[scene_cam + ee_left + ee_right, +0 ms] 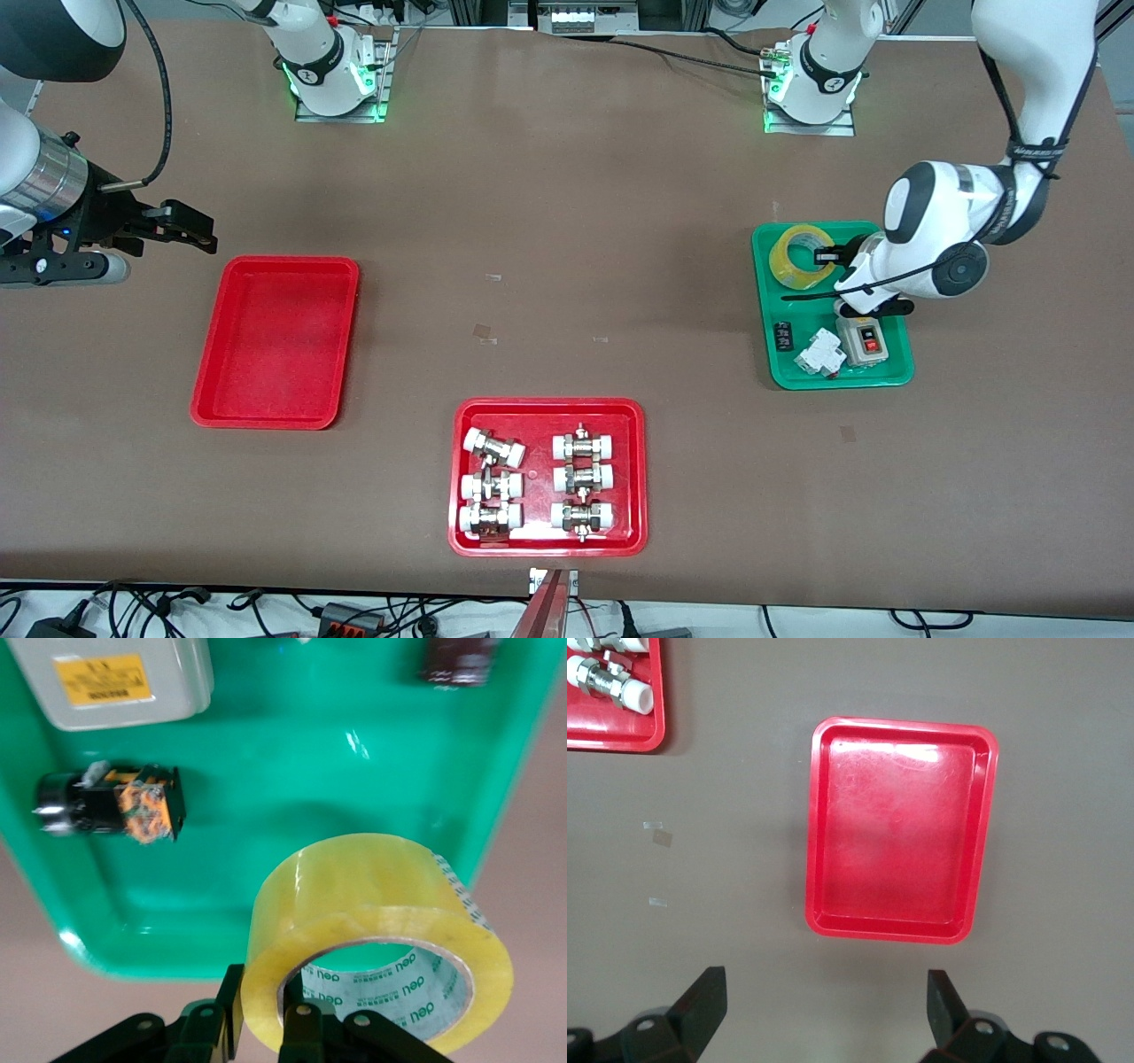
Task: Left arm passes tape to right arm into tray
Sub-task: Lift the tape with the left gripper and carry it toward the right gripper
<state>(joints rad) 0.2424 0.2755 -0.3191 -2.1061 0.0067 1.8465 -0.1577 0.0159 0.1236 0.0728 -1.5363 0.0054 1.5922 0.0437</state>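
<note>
The yellow tape [800,255] is held up above the green tray [762,301], at the tray's end farther from the front camera. My left gripper [826,258] is raised, carrying the roll. In the left wrist view the left gripper [261,1010] has one finger inside the ring and one outside, shut on the wall of the tape [372,904]. My right gripper [190,229] is open and empty in the air, over bare table beside the plain red tray [275,341], toward the right arm's end. The right wrist view shows that gripper [826,992] wide open beside the tray [899,842].
The green tray [266,771] holds a grey switch box [864,341], a white breaker [819,353] and a small black part [783,335]. A red tray of white-capped metal fittings [547,477] stands near the table's front edge.
</note>
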